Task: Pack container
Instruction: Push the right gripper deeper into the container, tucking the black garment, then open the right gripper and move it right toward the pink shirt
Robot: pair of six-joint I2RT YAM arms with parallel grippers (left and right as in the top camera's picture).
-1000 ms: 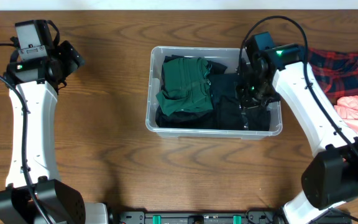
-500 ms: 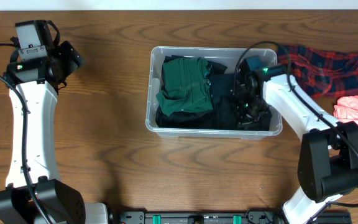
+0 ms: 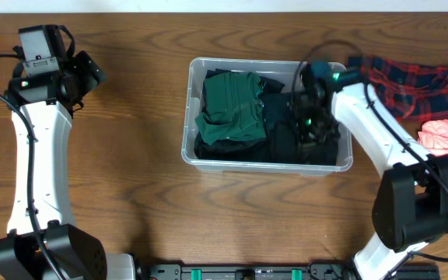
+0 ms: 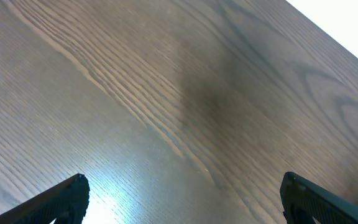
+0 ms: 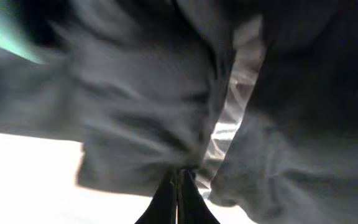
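Container (image 3: 264, 166) sat on table (image 3: 131, 179), centre-right. My right gripper (image 3: 311, 131) was pressed together, down among dark clothes (image 3: 282, 144); blur possibly hid pinched cloth. Best to press straight down, clear of rim. Left gripper (image 4: 182, 205) was spread wide, far left.

Dark wooden surface (image 3: 146, 194) with three things lying on it.

The clear container (image 3: 187, 117) sits on the surface a little right of centre, near the far edge. To its right, close to its rim, a red-and-navy plaid cloth (image 3: 414, 85) lies crumpled by the far right corner. A pink cloth (image 3: 446, 140) lies just in front of the plaid one, cut off by the picture's edge; they may touch. The surface left of the container is bare wood grain.
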